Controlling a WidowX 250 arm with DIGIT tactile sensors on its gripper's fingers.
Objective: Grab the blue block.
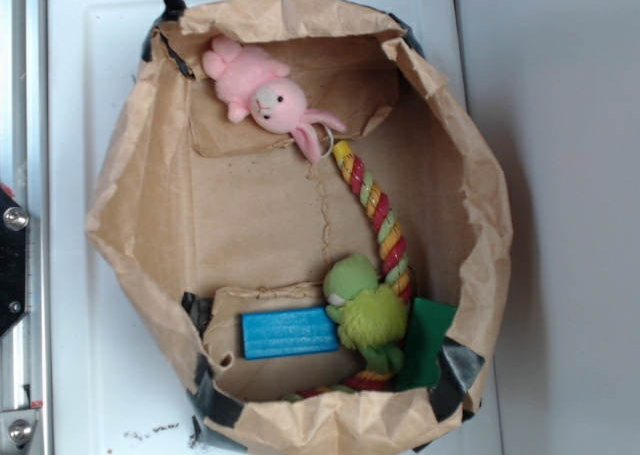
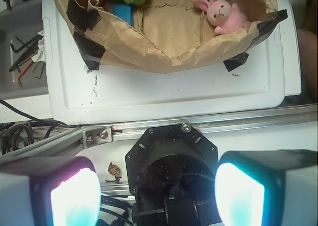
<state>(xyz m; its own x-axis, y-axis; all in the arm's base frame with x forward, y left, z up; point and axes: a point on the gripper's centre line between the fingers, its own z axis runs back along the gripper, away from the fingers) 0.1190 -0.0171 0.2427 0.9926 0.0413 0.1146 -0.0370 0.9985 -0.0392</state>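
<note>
Robot base: in the exterior view you get only a black plate with bolts at the far left edge; the wrist view shows you the black octagonal mount on a metal rail, low in the frame.
Claw: you see it in the wrist view alone. Its two pads glow pale cyan at the bottom corners, set wide apart with nothing between them, so read it as spread and empty. It sits well apart from the bag.
Tools: a dark cluster of hex keys lies off the left side, wrist view only.
Tabletop: a white tray-like surface carrying the bag; both views show it.
Paper bag: brown, crumpled, rim rolled down and patched with black tape at the corners. The exterior view looks straight down into it; the wrist view gives you only its near wall and part of the floor.
Blue block: lies flat on the bag floor, near the lower wall in the exterior view, its right end just beside the green toy. The wrist view shows you only a narrow blue strip behind the rim.
Pink bunny plush: at the opposite end of the bag, well apart from the block.
Green plush toy: rests against the rope.
Rope toy: red, yellow and green twist, running from the bunny down past the green toy.
Dark green felt: flat, right of the green toy; exterior view only.
</note>
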